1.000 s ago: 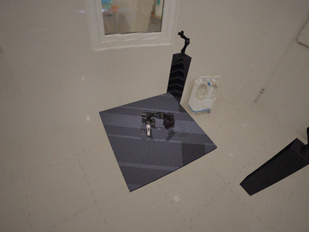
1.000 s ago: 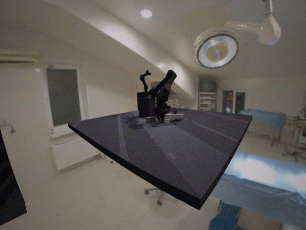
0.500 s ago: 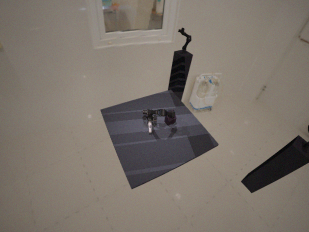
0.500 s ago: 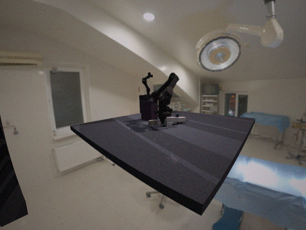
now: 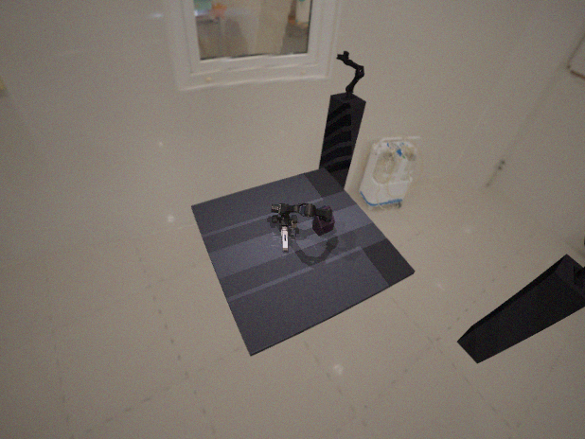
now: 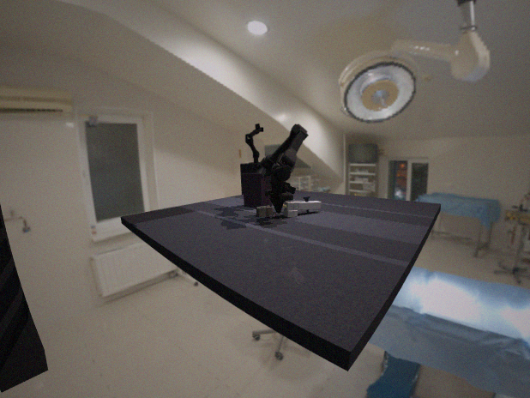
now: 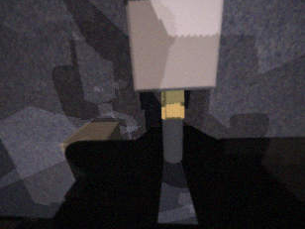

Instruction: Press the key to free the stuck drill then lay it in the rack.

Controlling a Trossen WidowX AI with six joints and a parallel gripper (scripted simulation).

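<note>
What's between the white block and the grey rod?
A short yellow band, running from the near face of the white block to the grey rod. The wrist view shows it.

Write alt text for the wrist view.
The tool's dark fingers are shut on a slim grey rod with a yellow band, just below a pale block. A tan block sits to the left, on a dark grey tabletop crossed by shadows.
</note>
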